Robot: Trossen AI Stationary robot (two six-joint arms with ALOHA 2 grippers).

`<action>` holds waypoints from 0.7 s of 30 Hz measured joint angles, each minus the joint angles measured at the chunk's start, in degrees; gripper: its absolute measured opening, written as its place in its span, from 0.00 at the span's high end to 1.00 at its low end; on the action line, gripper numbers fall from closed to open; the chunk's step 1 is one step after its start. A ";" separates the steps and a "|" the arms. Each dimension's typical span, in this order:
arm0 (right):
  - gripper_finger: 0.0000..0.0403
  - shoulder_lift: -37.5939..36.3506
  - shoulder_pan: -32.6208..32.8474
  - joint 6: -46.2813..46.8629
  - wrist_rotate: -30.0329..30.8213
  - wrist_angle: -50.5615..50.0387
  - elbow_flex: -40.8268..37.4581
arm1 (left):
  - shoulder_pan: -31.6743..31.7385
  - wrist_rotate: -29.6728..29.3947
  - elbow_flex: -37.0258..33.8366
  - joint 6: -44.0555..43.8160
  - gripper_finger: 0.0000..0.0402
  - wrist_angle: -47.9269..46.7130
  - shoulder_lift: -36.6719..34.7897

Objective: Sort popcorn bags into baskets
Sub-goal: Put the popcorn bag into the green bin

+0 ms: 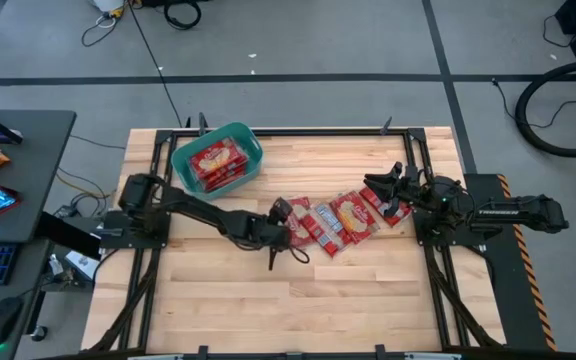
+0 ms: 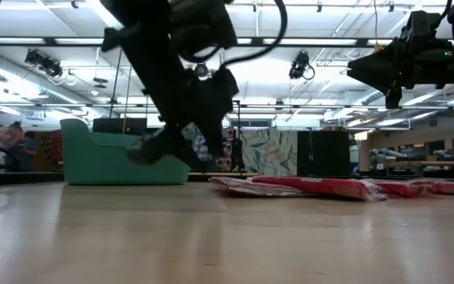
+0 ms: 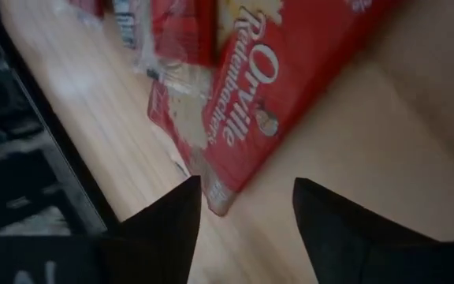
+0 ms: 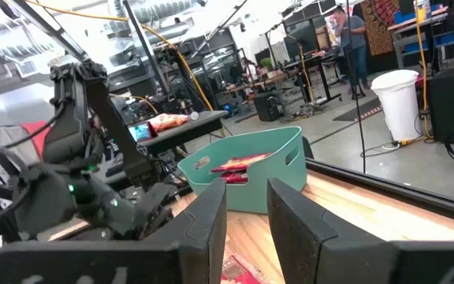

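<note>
From above, the teal basket (image 1: 217, 157) sits toward the far left of the wooden desk (image 1: 368, 290) with red popcorn bags (image 1: 215, 160) lying inside it, while a loose row of more popcorn bags (image 1: 340, 217) lies flat near the desk's middle. The left gripper (image 1: 280, 222) reaches across to the row's left end, and the right gripper (image 1: 390, 187) sits over the row's right end. At desk height, the left gripper (image 2: 160, 146) hangs low in front of the basket (image 2: 105, 158), and the red bags (image 2: 321, 187) lie flat to the right. In the left wrist view, 2 dark fingers (image 3: 172, 225) are spread apart just above the corner of a red bag (image 3: 247, 110), not touching it. In the right wrist view, the right arm's fingers (image 4: 207, 221) stand slightly apart, pinching nothing, with the basket (image 4: 258, 170) and its bags beyond them.
</note>
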 joint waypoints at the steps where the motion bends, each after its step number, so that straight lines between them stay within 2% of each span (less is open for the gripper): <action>1: 0.76 0.00 0.00 -0.02 0.00 0.02 0.00 | -0.01 -0.11 0.00 1.28 0.48 1.39 0.82; 7: 0.76 0.00 0.00 -0.01 0.00 0.02 0.01 | -0.06 -0.16 0.01 7.13 0.47 6.28 4.32; 12: 0.76 0.00 0.00 -0.02 0.00 0.02 0.00 | 0.05 -0.46 0.02 7.92 0.49 7.46 5.45; 15: 0.76 0.00 0.01 0.00 0.00 0.02 0.00 | 0.05 0.26 0.02 7.96 0.56 8.07 5.55; 21: 0.76 0.00 0.02 0.00 0.00 0.02 0.00 | 0.08 4.52 0.02 7.23 0.78 8.65 5.55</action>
